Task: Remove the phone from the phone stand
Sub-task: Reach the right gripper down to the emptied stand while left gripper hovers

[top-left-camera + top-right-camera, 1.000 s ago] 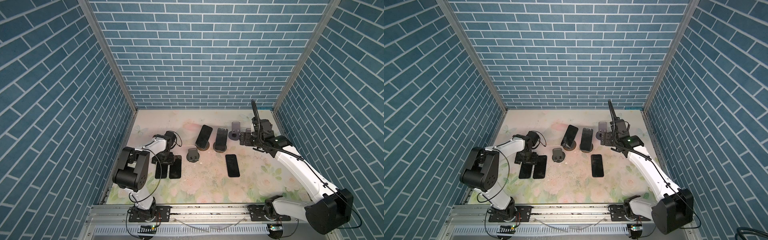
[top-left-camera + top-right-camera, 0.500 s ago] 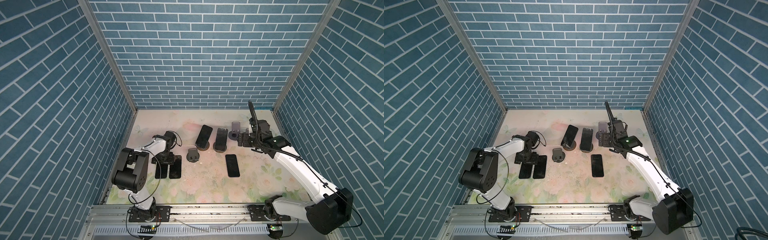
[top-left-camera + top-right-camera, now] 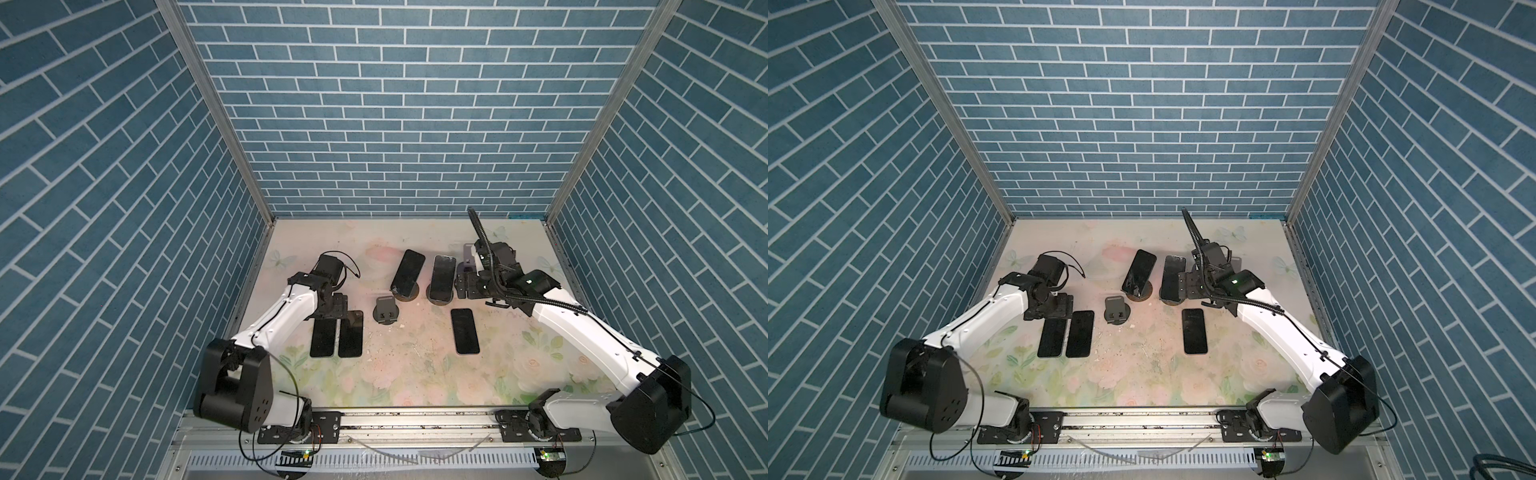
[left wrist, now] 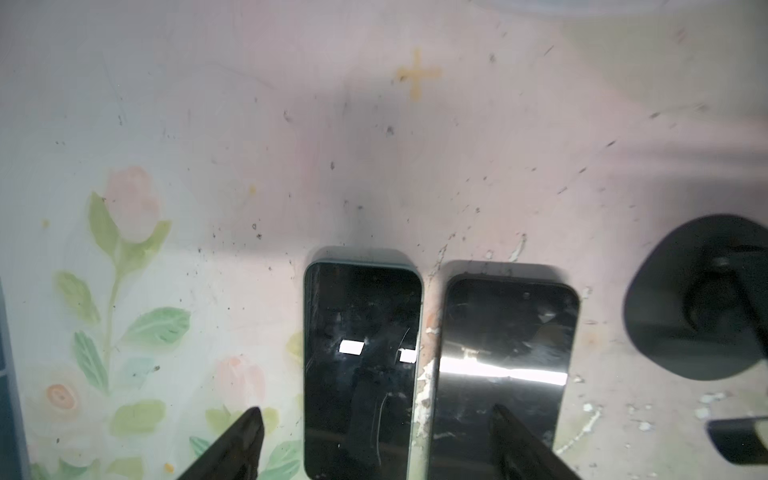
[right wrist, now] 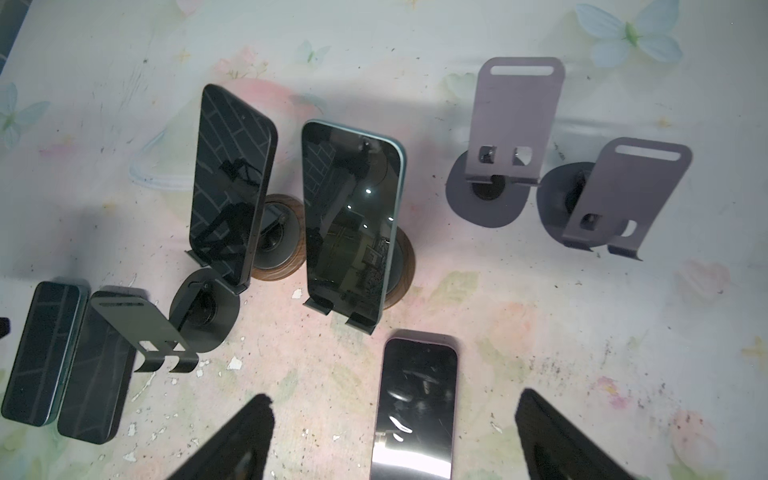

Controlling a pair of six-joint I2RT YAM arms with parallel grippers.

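The right gripper is spread wide and holds nothing; a flat phone lies on the table between its fingers in the wrist view. Just past it the teal-edged phone leans on its wood-rimmed stand, bottom edge in the 2 hooks. The black phone leans on the neighbouring stand, a narrow gap between the 2 phones' long edges. On the other side stand a grey stand and a second grey stand, both empty, bare table in front. The left gripper is spread too, 1 finger beside a flat teal phone, the other over a flat black phone; these 2 lie edge to edge, near a dark empty stand.
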